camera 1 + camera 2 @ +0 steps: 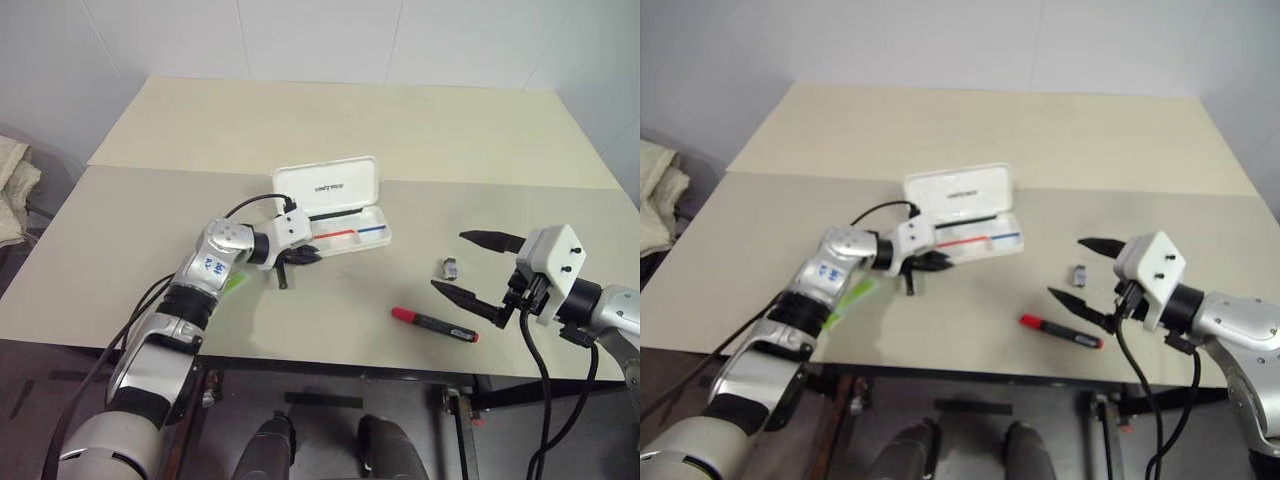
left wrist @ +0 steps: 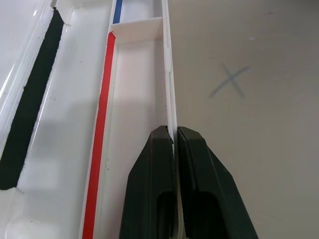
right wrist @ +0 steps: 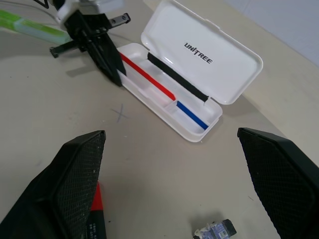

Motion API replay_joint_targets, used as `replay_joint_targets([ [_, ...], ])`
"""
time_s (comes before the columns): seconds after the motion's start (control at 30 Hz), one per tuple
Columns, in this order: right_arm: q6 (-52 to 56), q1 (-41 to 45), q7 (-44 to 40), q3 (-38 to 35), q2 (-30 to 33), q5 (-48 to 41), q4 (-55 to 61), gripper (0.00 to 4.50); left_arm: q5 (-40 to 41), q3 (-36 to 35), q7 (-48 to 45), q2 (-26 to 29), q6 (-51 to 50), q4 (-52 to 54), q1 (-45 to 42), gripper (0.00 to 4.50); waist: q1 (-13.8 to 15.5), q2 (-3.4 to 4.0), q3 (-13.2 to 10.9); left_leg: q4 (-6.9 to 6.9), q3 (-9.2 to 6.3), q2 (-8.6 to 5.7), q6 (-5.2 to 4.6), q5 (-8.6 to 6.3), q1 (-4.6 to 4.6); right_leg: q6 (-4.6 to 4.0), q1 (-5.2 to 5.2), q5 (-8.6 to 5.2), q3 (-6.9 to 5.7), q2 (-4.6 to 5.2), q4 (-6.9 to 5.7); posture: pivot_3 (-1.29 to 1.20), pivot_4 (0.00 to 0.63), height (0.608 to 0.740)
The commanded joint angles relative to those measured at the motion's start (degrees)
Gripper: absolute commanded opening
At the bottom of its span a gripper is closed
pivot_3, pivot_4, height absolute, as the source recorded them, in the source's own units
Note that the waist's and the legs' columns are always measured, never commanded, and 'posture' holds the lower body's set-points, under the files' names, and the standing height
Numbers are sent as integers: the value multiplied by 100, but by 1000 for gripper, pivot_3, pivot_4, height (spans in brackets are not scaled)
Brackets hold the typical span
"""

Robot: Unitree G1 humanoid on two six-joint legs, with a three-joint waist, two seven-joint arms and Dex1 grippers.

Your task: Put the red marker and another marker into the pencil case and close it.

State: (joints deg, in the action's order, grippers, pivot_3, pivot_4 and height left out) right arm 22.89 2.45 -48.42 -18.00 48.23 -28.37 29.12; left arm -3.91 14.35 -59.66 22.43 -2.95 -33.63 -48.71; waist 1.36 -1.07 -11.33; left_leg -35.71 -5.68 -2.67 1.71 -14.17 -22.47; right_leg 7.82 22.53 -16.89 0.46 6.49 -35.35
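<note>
Left end effector pinched shut on the pencil case front wall, likely steadying it for loading. Right end effector spread wide, empty, above the red marker on the table. Green highlighter lies under the left arm, awkward to reach. Small clip nearby.

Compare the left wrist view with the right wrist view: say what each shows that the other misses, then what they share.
Left wrist view alone: the left gripper seen close, shut on the near wall of the pencil case.

Right wrist view alone: the lid's UNITREE lettering, the green highlighter, the red marker by the open right gripper, and a small clip.

Both: the open case's red and blue stripe, the black strip, and a faint X mark on the table.
</note>
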Motion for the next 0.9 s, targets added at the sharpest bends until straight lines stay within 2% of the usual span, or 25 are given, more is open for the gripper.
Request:
replay_joint_targets([
  [0.03,-172,70,-29,-50,-38,-27,56,4500,258,-69,-342,116,255,520,105,23,1,0,0,0,0,0,0,0,-1,0,1,0,0,0,1,0,150,740],
  [0.2,-261,35,-21,18,-149,2,16,4500,538,-175,-831,486,698,1108,461,23,-14,0,0,-1,1,3,1,-1,-1,-1,3,0,0,-1,-1,0,150,740],
  [0.5,-331,25,49,103,-265,33,10,4500,568,-95,-1167,898,647,1392,776,23,-7,0,0,-10,-1,3,-2,-3,-2,-2,1,0,1,-1,-5,0,150,740],
  [0.9,-271,-23,218,178,-412,39,184,4500,546,93,-1115,438,746,1351,927,23,0,0,0,-13,-1,2,-3,-3,-3,-2,0,0,1,0,-6,0,150,740],
])
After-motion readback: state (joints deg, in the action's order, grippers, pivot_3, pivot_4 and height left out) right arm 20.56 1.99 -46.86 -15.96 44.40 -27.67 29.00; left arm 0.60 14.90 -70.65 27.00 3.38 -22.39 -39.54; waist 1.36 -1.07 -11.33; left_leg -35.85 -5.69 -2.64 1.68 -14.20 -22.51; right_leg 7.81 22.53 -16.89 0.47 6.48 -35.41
